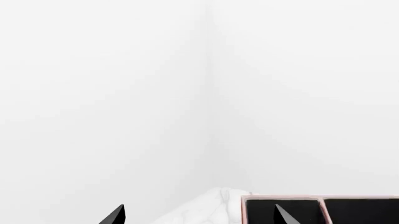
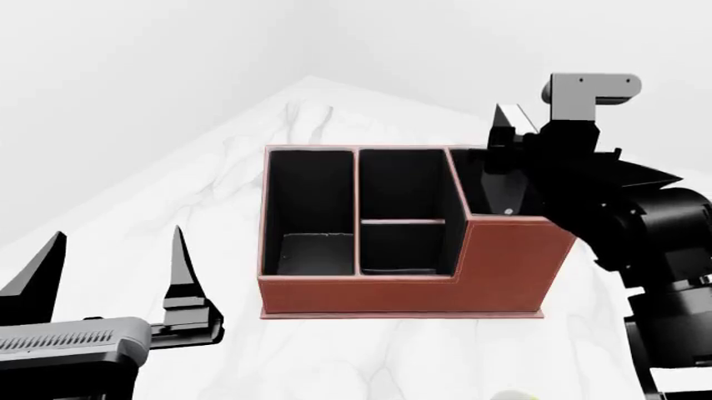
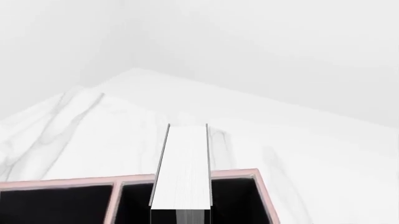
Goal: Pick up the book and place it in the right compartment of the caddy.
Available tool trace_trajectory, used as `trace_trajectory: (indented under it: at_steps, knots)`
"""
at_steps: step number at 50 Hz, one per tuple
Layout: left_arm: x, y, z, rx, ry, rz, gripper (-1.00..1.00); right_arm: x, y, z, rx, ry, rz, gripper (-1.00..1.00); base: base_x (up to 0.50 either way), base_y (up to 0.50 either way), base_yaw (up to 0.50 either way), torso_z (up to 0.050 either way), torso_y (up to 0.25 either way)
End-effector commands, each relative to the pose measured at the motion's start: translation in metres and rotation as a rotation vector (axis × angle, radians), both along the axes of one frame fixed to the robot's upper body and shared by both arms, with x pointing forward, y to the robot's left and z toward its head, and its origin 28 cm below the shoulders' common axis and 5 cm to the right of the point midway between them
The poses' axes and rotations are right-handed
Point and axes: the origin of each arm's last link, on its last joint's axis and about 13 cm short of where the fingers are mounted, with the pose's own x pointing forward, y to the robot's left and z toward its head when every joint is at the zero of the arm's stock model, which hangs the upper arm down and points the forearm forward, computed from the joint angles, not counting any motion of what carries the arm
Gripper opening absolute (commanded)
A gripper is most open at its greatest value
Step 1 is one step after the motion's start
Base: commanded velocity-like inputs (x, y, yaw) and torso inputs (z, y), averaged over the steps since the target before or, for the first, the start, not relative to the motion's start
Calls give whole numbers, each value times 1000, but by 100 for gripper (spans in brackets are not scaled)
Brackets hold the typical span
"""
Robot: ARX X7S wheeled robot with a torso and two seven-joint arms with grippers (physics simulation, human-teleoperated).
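We see the right end effector [image 2: 506,158] clamped on the book [image 3: 181,168], holding it upright over the right compartment [image 2: 501,187] of the caddy [image 2: 401,287] — the white page edges show in the right wrist view, lower end already at the rim. Left end effector [image 2: 112,271] sits idle, spread wide and empty, above the tabletop [image 2: 278,125]. To finish well, we judge: keep the book vertical, centred between the tall walls, lower straight, release only once it's bottomed out — tilt risks catching the divider.
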Motion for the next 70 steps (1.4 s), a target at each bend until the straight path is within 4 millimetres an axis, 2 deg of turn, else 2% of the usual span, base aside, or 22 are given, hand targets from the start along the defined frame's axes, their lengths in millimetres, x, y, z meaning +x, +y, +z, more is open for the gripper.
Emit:
trace_trajectory:
  at_steps: [1,46,70]
  knots:
    - [0,0,0,0,1,0,100,0,-4,2,-22,-26,-17,-100,0,0,0,0,0]
    - [1,0,0,0,1,6,100,16,-9,-24,-19,17,-34,-100,0,0,0,0,1]
    - [0,1,-1,1,2,8,100,12,-9,-29,-14,26,-36,-100,0,0,0,0,2]
